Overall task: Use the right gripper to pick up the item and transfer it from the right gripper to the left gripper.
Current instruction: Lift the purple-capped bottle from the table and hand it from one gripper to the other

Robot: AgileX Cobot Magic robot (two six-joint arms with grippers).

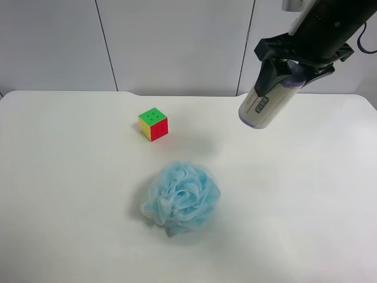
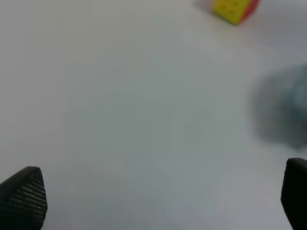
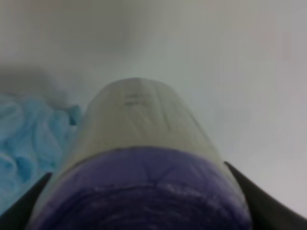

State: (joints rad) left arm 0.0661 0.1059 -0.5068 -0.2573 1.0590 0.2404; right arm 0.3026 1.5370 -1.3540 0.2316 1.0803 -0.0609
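Now clamping the item (image 1: 263,101) endwise in the right gripper (image 1: 293,74), aloft, one o'clock from the pouf (image 1: 180,198), leaving length for the gaping left gripper (image 2: 158,194).

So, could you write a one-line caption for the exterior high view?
The right gripper holds the item above the white table, where a puzzle cube and a blue pouf lie.

**A:** What stands on the bench (image 1: 70,236)?

**B:** Only a puzzle cube (image 1: 153,124) toward the back edge and a blue pouf (image 1: 181,194) near the middle, with a bare gap between them.

**A:** Anything in the air?

**B:** The right hand (image 1: 293,73) grips the roll (image 1: 266,101), tilted above the back right corner and well clear of both.

**A:** Open ways?

**B:** Along the left, front and right edges the bench lies bare.
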